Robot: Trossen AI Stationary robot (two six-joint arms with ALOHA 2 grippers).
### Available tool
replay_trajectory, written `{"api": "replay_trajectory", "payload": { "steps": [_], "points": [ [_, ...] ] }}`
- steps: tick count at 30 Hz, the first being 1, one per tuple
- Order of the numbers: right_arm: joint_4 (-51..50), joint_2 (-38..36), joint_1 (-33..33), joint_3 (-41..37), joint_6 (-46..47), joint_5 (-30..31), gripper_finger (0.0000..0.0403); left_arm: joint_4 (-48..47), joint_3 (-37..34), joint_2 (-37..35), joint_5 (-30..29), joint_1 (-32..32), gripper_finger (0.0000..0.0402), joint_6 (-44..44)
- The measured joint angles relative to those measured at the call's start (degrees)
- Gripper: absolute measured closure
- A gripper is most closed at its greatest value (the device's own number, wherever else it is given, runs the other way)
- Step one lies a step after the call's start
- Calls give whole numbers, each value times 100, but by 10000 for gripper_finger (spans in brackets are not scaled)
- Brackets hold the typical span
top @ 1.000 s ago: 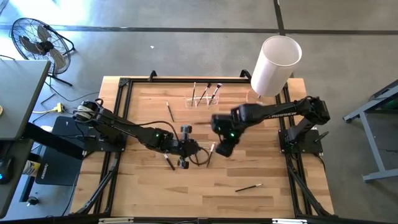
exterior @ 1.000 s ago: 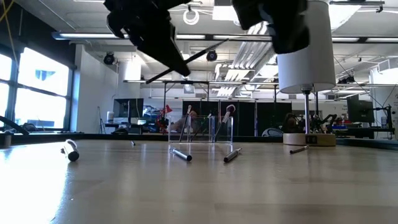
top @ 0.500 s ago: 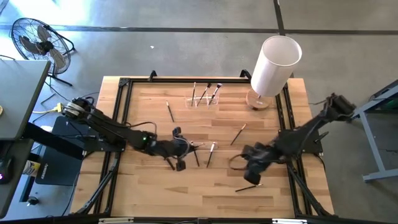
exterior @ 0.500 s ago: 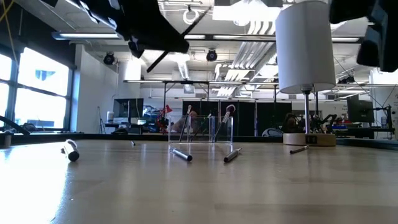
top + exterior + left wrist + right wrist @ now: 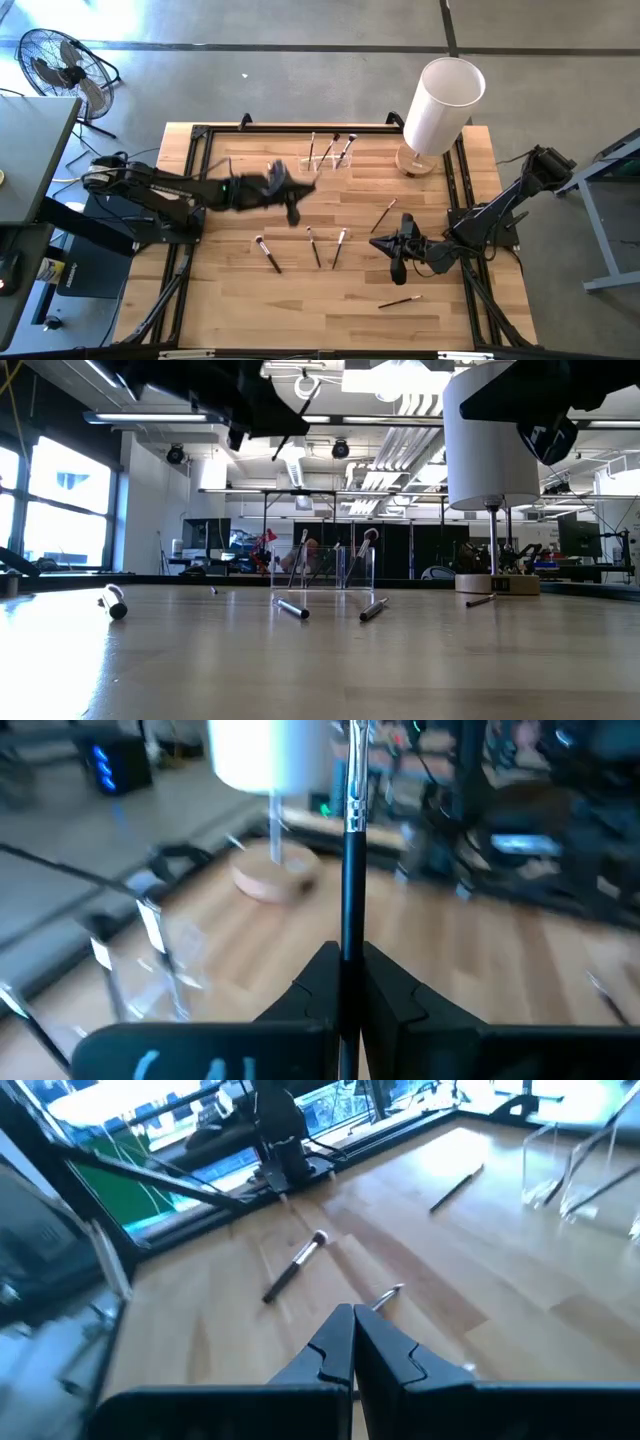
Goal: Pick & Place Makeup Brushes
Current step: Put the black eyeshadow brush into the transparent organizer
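My left gripper (image 5: pixel 291 196) hovers over the far middle of the table, just short of the clear holder (image 5: pixel 328 156), shut on one dark-handled makeup brush (image 5: pixel 350 850). Three brushes stand in that holder. Loose brushes lie flat on the wood: three in the middle (image 5: pixel 268 253), (image 5: pixel 313 246), (image 5: pixel 340 247), one farther right (image 5: pixel 383 215) and one near the front (image 5: pixel 400 300). My right gripper (image 5: pixel 396 256) hangs shut and empty above the near right part of the table, between those last two brushes; its wrist view shows brushes (image 5: pixel 295 1266) lying ahead. My left gripper pinches the brush's dark handle (image 5: pixel 349 948) between its two fingers. The brush runs on straight out past the fingertips, its metal ferrule (image 5: pixel 353 808) and tip beyond them. It is lifted clear of the table and slants upward in the low view (image 5: pixel 300 415).
A tall white cylinder (image 5: pixel 443 100) stands on a round wooden base at the far right corner, right of the holder. A black frame (image 5: pixel 200 135) borders the tabletop. A small dark-and-white object (image 5: pixel 113 602) lies at the table's left in the low view. Bare wood shows at the near left.
My left gripper, shut on the brush throughout, has moved from the table's middle toward the far edge and the holder. My right arm has swung from the middle toward the near right side, then drawn slightly back; a brush right of centre now shows where that arm was.
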Motion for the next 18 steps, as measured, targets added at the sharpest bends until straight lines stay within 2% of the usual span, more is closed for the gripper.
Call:
{"api": "replay_trajectory", "payload": {
  "steps": [3, 8, 10, 14, 16, 18],
  "points": [
    [-81, 0, -175, 2, -402, -4, 403, 351, -131, 20, 599, 735, 391, 111],
    [-316, 2, -492, 2, -973, 36, 403, 1841, -461, 99, 1527, 1892, 391, -33],
    [-384, 4, -657, 2, -1114, 318, 402, 2255, -596, 236, 1876, 2300, 391, -32],
    [-522, 4, -1043, 5, -1132, 1268, 402, 2916, -642, 714, 2588, 2986, 391, -314],
    [-514, 4, -1292, -7, -1136, 1448, 402, 3175, -644, 1076, 2901, 3227, 391, -586],
    [-481, -11, -1571, -41, -1138, 1383, 402, 3470, -624, 1508, 3009, 3333, 391, -752]
  ]
}}
